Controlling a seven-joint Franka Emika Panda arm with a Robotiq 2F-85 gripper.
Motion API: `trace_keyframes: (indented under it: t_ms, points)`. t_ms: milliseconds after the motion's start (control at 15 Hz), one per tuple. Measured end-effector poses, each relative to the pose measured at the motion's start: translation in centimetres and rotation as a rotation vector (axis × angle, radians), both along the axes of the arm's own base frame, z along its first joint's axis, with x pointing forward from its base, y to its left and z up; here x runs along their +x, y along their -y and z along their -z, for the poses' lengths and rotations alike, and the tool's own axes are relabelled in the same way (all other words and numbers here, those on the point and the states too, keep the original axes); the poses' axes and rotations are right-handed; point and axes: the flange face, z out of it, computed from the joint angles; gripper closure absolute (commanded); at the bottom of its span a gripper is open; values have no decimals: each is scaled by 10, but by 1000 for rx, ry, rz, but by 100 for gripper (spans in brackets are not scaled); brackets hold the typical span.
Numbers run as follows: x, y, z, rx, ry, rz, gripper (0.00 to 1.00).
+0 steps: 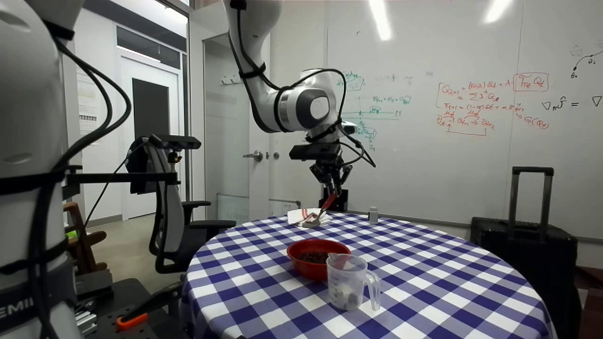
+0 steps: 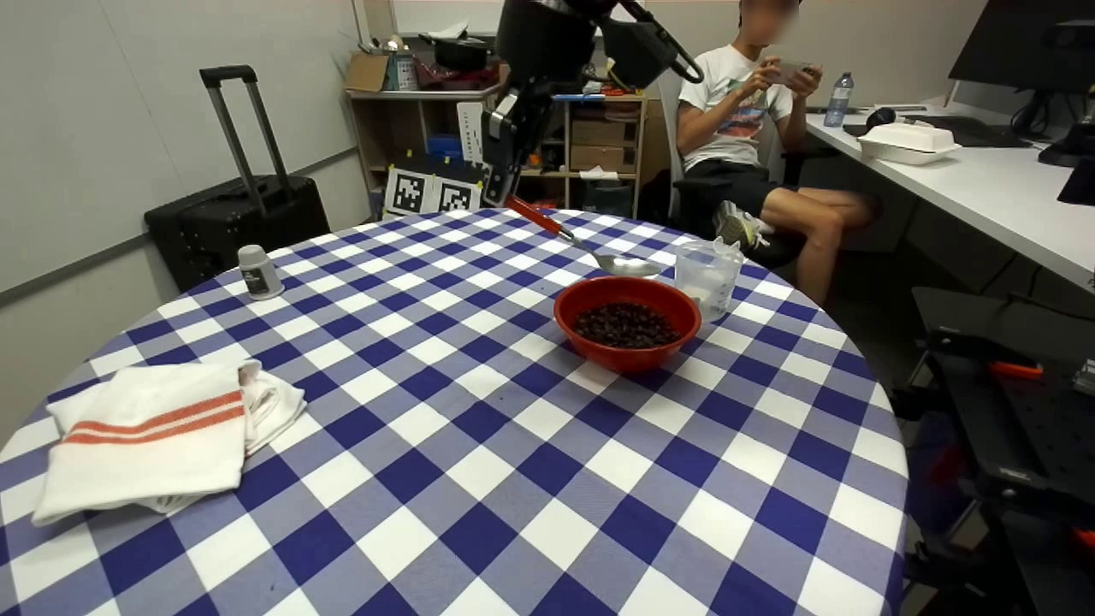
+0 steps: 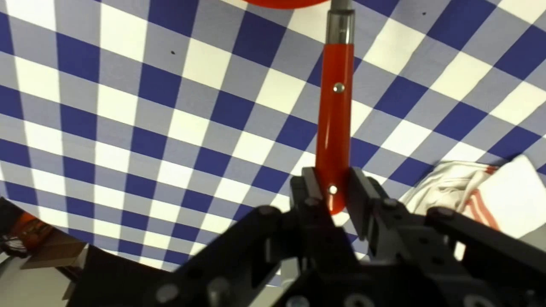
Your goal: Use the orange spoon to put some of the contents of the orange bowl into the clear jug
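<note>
My gripper (image 1: 335,189) is shut on the red-orange handle of the orange spoon (image 1: 329,201), near the handle's end; the gripper shows also in the other views (image 2: 503,190) (image 3: 332,185). The spoon (image 2: 536,216) (image 3: 335,115) slants down above the table, its metal head pointing toward the bowl; no dark pieces show on it. The orange bowl (image 1: 311,271) (image 2: 590,345) holds small dark pieces; only its edge (image 3: 286,3) shows in the wrist view. The clear jug (image 1: 346,282) (image 2: 708,274) stands upright beside the bowl, with whitish-grey matter low inside. The spoon's head is outside the wrist view.
A folded white towel with red stripes (image 1: 301,215) (image 2: 154,436) (image 3: 507,196) lies on the checkered tablecloth (image 1: 424,282). A small whitish bottle (image 1: 373,215) (image 2: 259,274) stands near the table's edge. A black suitcase (image 1: 523,254) and a seated person (image 2: 744,111) are beyond the table.
</note>
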Motion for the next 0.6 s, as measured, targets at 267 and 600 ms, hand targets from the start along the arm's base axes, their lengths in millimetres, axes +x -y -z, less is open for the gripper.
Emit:
trace_keyframes:
  t_ms: [267, 600]
  points:
    - [-26, 35, 8, -34, 84, 139, 95]
    - [-41, 65, 9, -134, 121, 252, 95]
